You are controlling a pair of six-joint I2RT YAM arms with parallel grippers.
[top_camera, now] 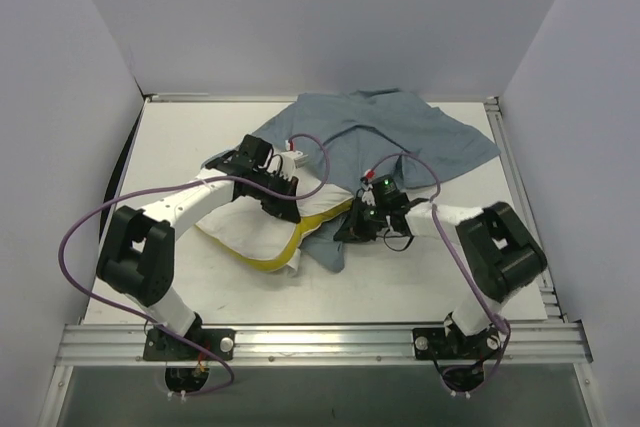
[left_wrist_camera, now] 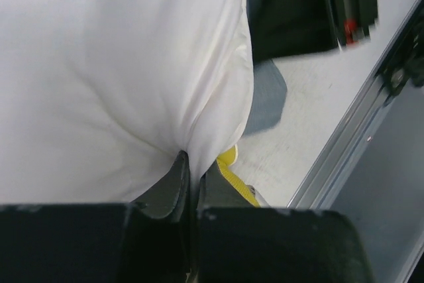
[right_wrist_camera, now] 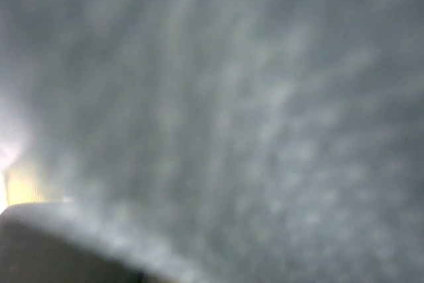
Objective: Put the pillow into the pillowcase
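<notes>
The white pillow (top_camera: 245,237) with its yellow band (top_camera: 292,245) lies at the table's middle left. My left gripper (top_camera: 290,209) is shut on a pinch of its white cover. In the left wrist view the cloth of the pillow (left_wrist_camera: 112,64) is drawn into the closed left gripper (left_wrist_camera: 192,164), with the yellow band (left_wrist_camera: 232,164) just beside it. The grey-blue pillowcase (top_camera: 390,137) spreads behind and to the right, its near fold lying under the pillow's right end. My right gripper (top_camera: 352,229) is buried in that fold, shut on it. Blurred pillowcase (right_wrist_camera: 232,111) fills the right wrist view and hides the fingers.
An aluminium rail (top_camera: 320,337) runs along the near table edge and shows as the rail (left_wrist_camera: 344,144) in the left wrist view. White walls close off the left, back and right. Purple cables loop over both arms. The right arm's black body (left_wrist_camera: 305,11) is close to the pillow.
</notes>
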